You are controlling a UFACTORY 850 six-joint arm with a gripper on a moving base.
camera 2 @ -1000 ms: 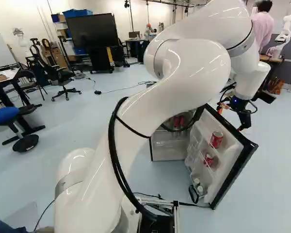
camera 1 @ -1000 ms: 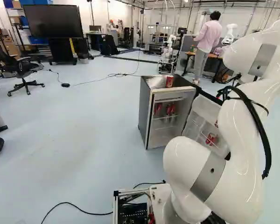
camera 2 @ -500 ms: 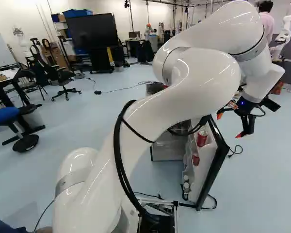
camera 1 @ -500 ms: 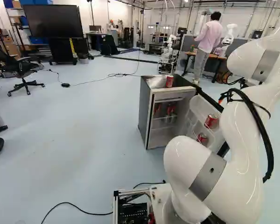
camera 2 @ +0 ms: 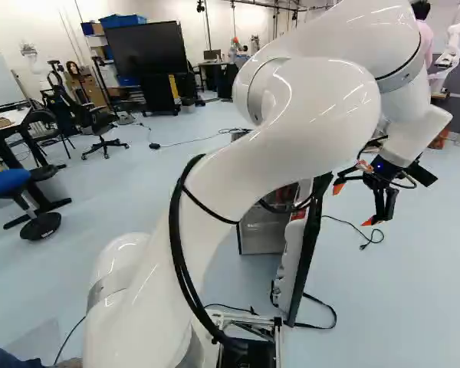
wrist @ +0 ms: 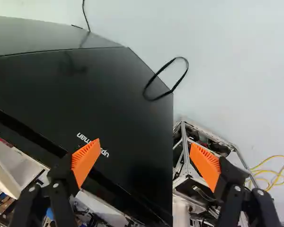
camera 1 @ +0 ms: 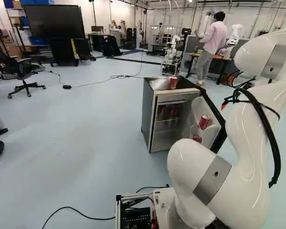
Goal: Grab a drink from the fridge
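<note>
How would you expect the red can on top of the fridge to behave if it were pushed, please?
The red can looks like a drinks can, so probably stiff-walled. Standing upright on the flat, shiny-topped fridge, it may slide or tip if pushed high. Its round body would likely roll once over.

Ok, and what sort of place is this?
Probably a robotics lab: another robot stands on a desk across the room, with a big screen and an office chair around the wide floor where the fridge stands open.

White lettering (wrist: 83, 137), partly covered, on the black fridge door (wrist: 109, 94)
</note>
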